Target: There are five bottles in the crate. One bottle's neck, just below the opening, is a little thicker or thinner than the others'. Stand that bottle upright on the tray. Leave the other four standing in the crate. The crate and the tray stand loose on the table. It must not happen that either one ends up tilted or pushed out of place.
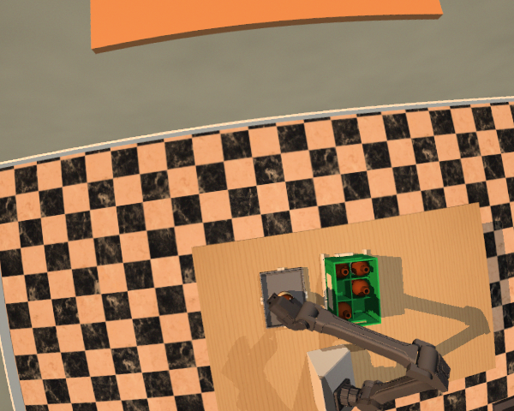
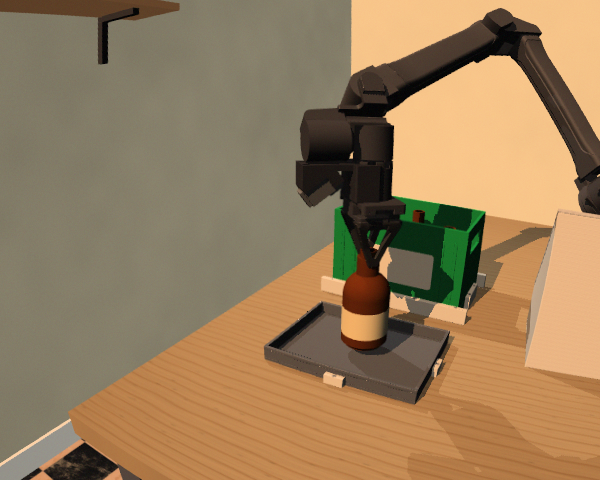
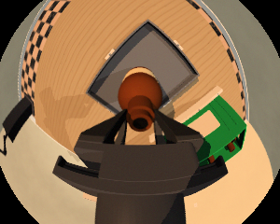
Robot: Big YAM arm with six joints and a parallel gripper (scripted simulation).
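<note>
Bottle (image 1: 285,295) (image 2: 365,310) (image 3: 140,91) upright, directly below the tool (image 2: 373,262) (image 3: 140,113), which grips its neck! It's over the tray (image 1: 283,282) (image 2: 295,356) (image 3: 149,44), base contact hard to call; any lowering must run straight down that upright axis.

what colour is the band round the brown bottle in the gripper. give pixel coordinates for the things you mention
Cream (image 2: 364,326), best seen in the exterior view.

top: high, steep down, far, whole tabletop (image 1: 248,252) | exterior: closer, oblique down over tabletop corner (image 2: 197,392) | wrist: nearest, down past gripper (image 3: 140,122) | top+exterior share tray (image 1: 288,282) (image 2: 316,341) (image 3: 149,51), crate (image 1: 379,292) (image 2: 344,242) (image 3: 224,117)
</note>
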